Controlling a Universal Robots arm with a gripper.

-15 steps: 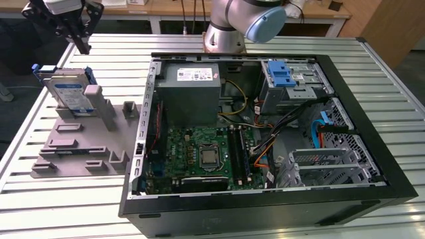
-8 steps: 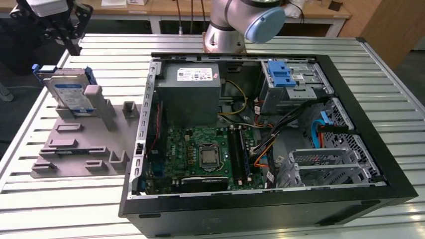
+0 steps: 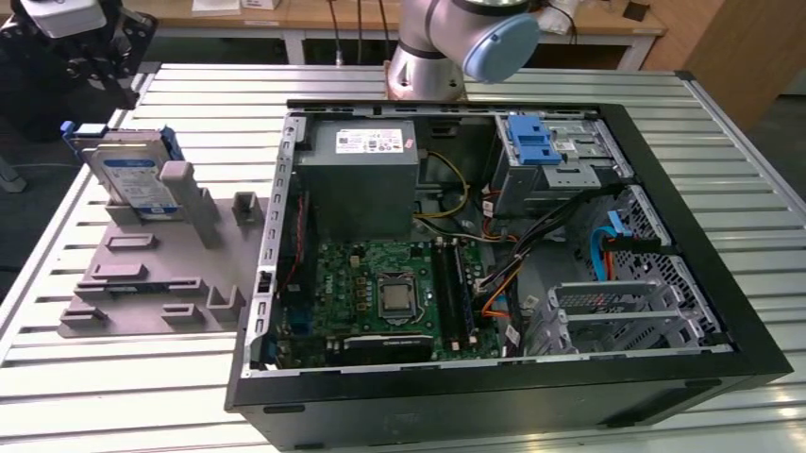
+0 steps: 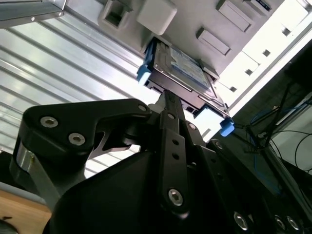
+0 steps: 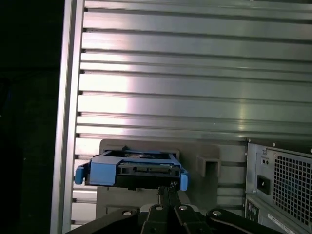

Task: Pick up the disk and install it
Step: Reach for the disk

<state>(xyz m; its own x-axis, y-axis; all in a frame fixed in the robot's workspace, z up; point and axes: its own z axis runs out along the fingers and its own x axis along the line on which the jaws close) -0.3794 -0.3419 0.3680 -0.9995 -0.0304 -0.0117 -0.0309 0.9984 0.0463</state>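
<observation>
The disk (image 3: pixel 132 177) stands on edge in a slot at the far end of a grey fixture plate (image 3: pixel 142 283). The plate lies on the slatted aluminium bench (image 3: pixel 126 396), close to the bench edge at the exterior view's left. The disk's blue side rails and blue-and-white label are visible. The gripper (image 3: pixel 120 80) hangs over the disk's upper edge. In both wrist views its fingers are drawn close together with nothing between them, their tips pointing at the disk's (image 4: pixel 183 73) narrow side (image 5: pixel 131 173), apart from it. An open computer case (image 3: pixel 743 311) lies on its side across the middle of the bench, just beside the plate. Inside it are a grey power supply (image 3: pixel 365 175), a green motherboard (image 3: pixel 377 293) and a silver drive cage with a blue latch (image 3: pixel 542 142).
</observation>
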